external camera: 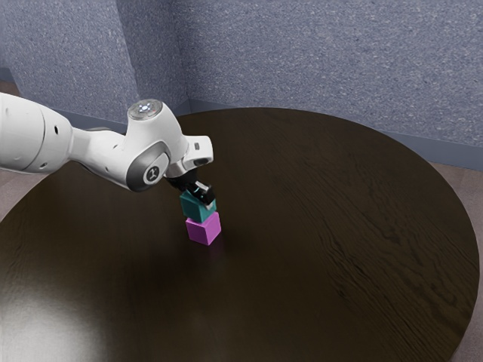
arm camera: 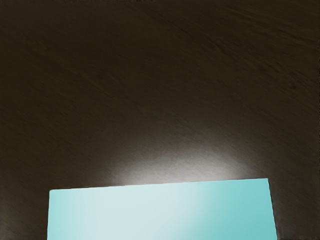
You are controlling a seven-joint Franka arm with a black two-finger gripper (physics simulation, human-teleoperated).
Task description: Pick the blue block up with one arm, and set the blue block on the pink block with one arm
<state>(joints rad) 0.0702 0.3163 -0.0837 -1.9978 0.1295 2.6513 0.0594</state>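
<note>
A teal-blue block (external camera: 196,207) rests on top of the pink block (external camera: 204,229) near the middle of the dark round table (external camera: 339,226). My black gripper (external camera: 199,195) comes down from the upper left and its fingers stand on two sides of the blue block, shut on it. In the wrist view the blue block's pale top (arm camera: 160,210) lies right under my hand, with the dark wood (arm camera: 160,90) beyond it. The pink block is hidden beneath it there.
The round table's edge curves along the exterior view's right and back. Grey walls stand behind the table. A bright light patch (external camera: 45,332) lies on the wood at the lower left.
</note>
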